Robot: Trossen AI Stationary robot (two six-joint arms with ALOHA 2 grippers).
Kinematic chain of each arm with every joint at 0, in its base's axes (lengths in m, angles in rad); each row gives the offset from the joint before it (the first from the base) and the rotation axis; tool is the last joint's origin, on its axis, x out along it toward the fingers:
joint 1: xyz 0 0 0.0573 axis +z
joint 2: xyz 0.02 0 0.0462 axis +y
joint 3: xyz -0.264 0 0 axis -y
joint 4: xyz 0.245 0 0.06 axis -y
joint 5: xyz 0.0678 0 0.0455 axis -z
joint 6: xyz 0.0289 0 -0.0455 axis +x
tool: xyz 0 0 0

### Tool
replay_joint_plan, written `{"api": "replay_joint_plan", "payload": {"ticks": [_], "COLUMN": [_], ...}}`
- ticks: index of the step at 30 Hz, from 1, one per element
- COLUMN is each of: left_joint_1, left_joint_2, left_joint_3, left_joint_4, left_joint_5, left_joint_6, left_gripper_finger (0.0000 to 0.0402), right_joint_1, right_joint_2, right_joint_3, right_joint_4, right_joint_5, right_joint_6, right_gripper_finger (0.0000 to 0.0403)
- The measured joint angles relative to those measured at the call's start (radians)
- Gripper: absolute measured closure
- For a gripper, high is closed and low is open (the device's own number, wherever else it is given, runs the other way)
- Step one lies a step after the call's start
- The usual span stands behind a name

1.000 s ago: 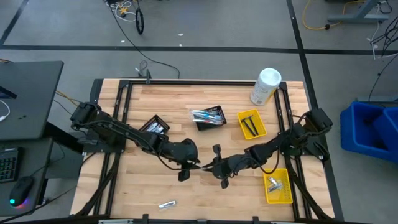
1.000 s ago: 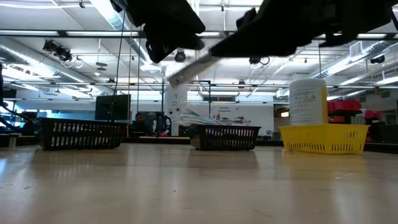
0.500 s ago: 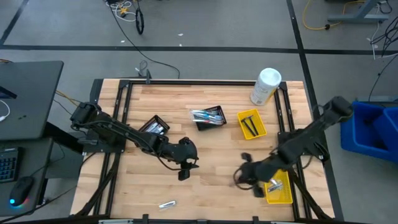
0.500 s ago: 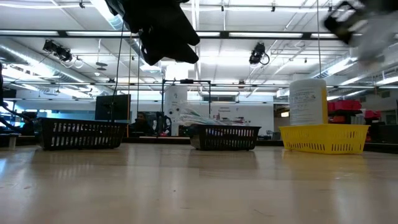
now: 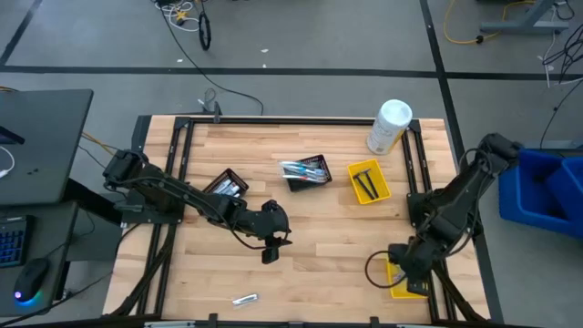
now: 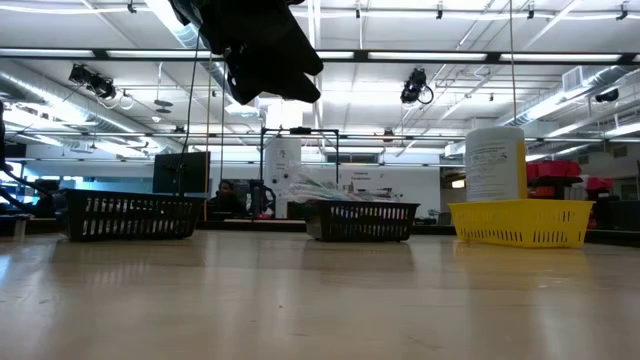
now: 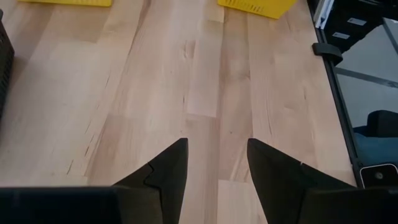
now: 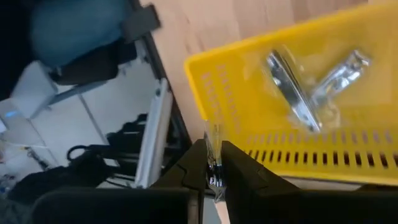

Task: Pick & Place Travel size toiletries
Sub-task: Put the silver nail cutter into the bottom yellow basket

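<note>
My right gripper [image 5: 406, 271] hangs over the near-right yellow tray [image 5: 402, 290], shut on a thin silvery packet [image 8: 212, 132] just outside the tray's rim [image 8: 261, 46]. Two silvery packets [image 8: 311, 84] lie in that tray. My left gripper [image 5: 270, 250] hovers open and empty over the table's middle, its fingers apart above bare wood [image 7: 216, 142]; it also shows at the top of the low view [image 6: 265, 60]. One small white item [image 5: 243, 299] lies flat near the table's near edge. My right gripper pinches the silvery packet between its two fingers [image 8: 239, 163], seen edge-on. One end of the packet [image 8: 211, 127] sticks out just past the fingertips. It is lifted clear of the tray and the table.
A black mesh basket with tubes and brushes [image 5: 305, 170] sits at centre far, and another black basket [image 5: 226, 185] lies under the left arm. A yellow tray with dark razors [image 5: 368, 180] and a big white canister [image 5: 389, 126] stand far right. Bare wood lies between the arms.
A second ago both grippers met at the table's middle with a slim pale item between them. The left gripper has let go of it and stayed in place. The right gripper has swung toward the right and near edge, carrying the item to the near-right yellow tray.
</note>
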Motion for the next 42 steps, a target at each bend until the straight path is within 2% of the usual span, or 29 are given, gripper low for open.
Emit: {"api": "replay_joint_plan", "payload": {"ticks": [6,13,24,32,35,42], "left_joint_1": [0.000,0.000,-0.001,-0.018,-0.037,-0.107], "left_joint_2": [0.000,0.000,0.000,0.000,0.000,0.000], "left_joint_3": [0.000,0.000,-0.001,-0.001,-0.001,-0.001], "left_joint_4": [-0.001,-0.001,-0.001,-0.001,-0.001,-0.017], "left_joint_5": [0.000,0.000,0.000,0.042,0.060,0.078], "left_joint_6": [0.003,0.010,0.007,-0.018,-0.003,-0.075], "left_gripper_finger": [0.0228,0.0228,0.0230,0.0230,0.0230,0.0230], "right_joint_1": [0.040,0.040,0.034,-0.055,-0.098,-0.202], "right_joint_2": [0.066,0.130,0.140,0.139,0.129,0.123], "right_joint_3": [0.000,0.000,0.000,0.000,0.000,0.000], "right_joint_4": [-0.029,-0.038,-0.067,-0.039,-0.040,-0.007], "right_joint_5": [0.087,0.110,0.082,0.091,0.085,0.085], "right_joint_6": [-0.002,-0.046,-0.050,-0.047,-0.067,-0.175], "right_gripper_finger": [0.0362,0.0349,0.0275,0.0245,0.0245,0.0256]}}
